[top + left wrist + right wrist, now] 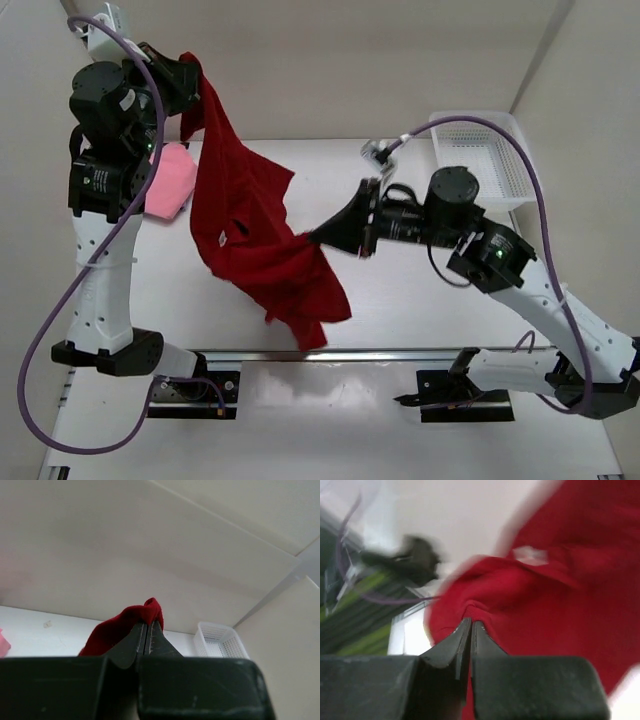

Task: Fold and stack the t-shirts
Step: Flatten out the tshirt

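Left gripper (pixel 191 70), right gripper (pixel 316 238) — pinching red t-shirt (pixel 240 212)

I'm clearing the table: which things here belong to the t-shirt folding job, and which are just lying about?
Job: dark red fabric t-shirt, pinched by left pincer and right pincer; pink fabric t-shirt.
Lying about: white plastic lattice basket.

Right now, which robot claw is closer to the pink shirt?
Left. The left gripper hangs raised near the pink shirt, shut on the top of the dark red shirt. The right gripper is farther off, beyond that red shirt, shut on its lower part.
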`<state>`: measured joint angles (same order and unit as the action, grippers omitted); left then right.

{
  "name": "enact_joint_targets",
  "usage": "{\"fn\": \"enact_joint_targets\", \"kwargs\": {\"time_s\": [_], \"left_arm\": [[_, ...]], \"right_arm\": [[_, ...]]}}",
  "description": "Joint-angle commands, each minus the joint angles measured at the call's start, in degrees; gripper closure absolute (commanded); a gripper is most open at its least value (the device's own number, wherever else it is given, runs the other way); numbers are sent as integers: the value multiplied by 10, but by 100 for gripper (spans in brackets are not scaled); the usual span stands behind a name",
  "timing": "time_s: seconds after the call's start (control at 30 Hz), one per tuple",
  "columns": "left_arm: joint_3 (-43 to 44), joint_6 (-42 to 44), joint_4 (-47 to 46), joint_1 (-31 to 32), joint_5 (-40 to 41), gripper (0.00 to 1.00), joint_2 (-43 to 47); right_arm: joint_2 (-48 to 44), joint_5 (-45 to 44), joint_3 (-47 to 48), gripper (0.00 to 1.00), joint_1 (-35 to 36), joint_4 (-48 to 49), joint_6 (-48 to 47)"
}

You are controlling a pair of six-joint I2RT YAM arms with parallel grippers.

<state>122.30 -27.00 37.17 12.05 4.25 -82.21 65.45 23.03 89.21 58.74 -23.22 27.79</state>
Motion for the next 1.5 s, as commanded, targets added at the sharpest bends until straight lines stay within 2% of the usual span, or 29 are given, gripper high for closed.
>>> {"fn": "enact_joint_targets", "kwargs": {"time_s": [0.0, 0.03, 0.1, 0.13, 0.2, 0.3, 0.4, 0.43, 0.47, 0.5, 0.57, 0.6, 0.63, 0.67, 0.7, 0.77, 0.8, 0.83, 0.87, 0.93, 0.97, 1.03, 1.07, 1.17, 1.27, 1.33, 1.47], "left_arm": [[5, 4, -34, -4, 12, 100, 14], [7, 5, -36, -4, 9, 100, 7], [40, 24, -35, 23, 33, 100, -17], [44, 28, -41, 35, 37, 100, -29], [42, 35, -62, 56, 42, 100, -60], [54, 51, -70, 96, 45, 100, -135], [-7, 45, -104, 133, 10, 97, -194], [-14, 46, -121, 143, -12, 94, -218], [-30, 50, -126, 159, -26, 85, -252], [-17, 63, -120, 162, -30, 78, -271], [44, 77, -53, 184, -28, 69, -371], [104, 78, -26, 182, -28, 56, -392], [160, 72, 19, 178, -40, 47, -430], [178, 72, 65, 177, -68, 41, -452], [185, 63, 83, 173, -69, 40, -452], [100, 61, 78, 165, -66, 41, -383], [-27, 56, 50, 167, -64, 41, -345], [-190, 40, -36, 163, -62, 39, -255], [-269, 29, -128, 157, -69, 38, -161], [-523, -29, -230, 136, -72, 46, -37], [-571, -40, -262, 119, -69, 50, 23], [-729, -90, -285, 81, -88, 58, 90], [-793, -103, -302, 62, -113, 58, 120], [-869, -117, -316, 52, -129, 52, 130], [-895, -144, -364, 51, -175, 45, 98], [-896, -155, -408, 60, -181, 46, 72], [-880, -161, -429, 92, -174, 48, 22]], "right_arm": [[-40, 105, -89, 100, -189, 73, 57], [-65, 145, -166, 100, -237, 111, 81], [-108, 301, -291, 99, -427, 271, 195], [-111, 346, -366, 100, -467, 331, 215], [-119, 389, -450, 100, -600, 366, 241], [-103, 422, -525, 100, -693, 355, 212], [-91, 392, -544, 100, -706, 307, 154], [-89, 365, -541, 100, -701, 271, 141], [-82, 334, -534, 100, -685, 235, 111], [-76, 319, -530, 100, -668, 233, 92], [-75, 293, -533, 100, -639, 214, 89], [-71, 287, -535, 100, -619, 211, 89], [-75, 273, -535, 100, -606, 206, 86], [-77, 260, -540, 100, -598, 203, 86], [-80, 258, -537, 100, -594, 203, 82], [-85, 254, -536, 100, -599, 201, 75], [-88, 259, -539, 100, -606, 197, 70], [-88, 265, -539, 100, -620, 200, 74], [-88, 275, -539, 100, -631, 205, 71], [-92, 291, -545, 100, -651, 199, 64], [-93, 299, -545, 99, -657, 201, 65], [-98, 311, -552, 100, -661, 201, 61], [-99, 312, -550, 100, -661, 195, 60], [-103, 311, -548, 100, -647, 185, 54], [-113, 312, -541, 100, -638, 180, 49], [-124, 310, -545, 100, -641, 176, 49], [-136, 310, -559, 100, -631, 175, 52]]}}
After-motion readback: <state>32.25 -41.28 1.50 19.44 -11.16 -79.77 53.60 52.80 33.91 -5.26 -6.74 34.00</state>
